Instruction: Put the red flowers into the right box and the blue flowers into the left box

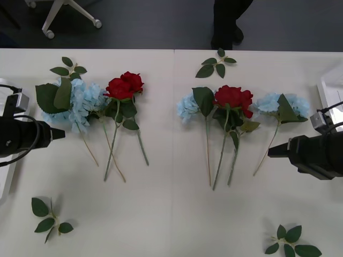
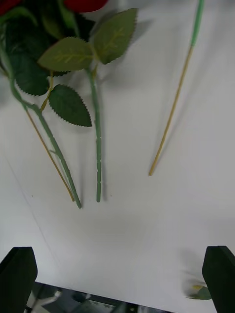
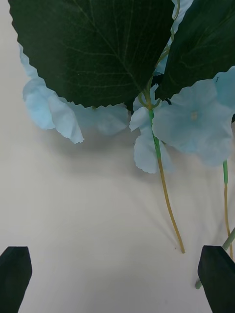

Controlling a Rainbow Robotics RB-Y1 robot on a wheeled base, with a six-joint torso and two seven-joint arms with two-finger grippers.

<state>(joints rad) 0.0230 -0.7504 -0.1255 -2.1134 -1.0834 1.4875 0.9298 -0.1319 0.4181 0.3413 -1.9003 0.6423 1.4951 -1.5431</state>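
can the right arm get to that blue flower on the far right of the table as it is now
Probably yes. The right gripper hovers with open jaws beside the stem of the blue flower, which lies apart from the red roses, with bare table around its stem.

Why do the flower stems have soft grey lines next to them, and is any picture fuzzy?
Those are shadows: in the right wrist view each green rose stem casts a faint one on the white table, so the light is soft. In the left wrist view the big leaf and blue flowers look slightly fuzzy.
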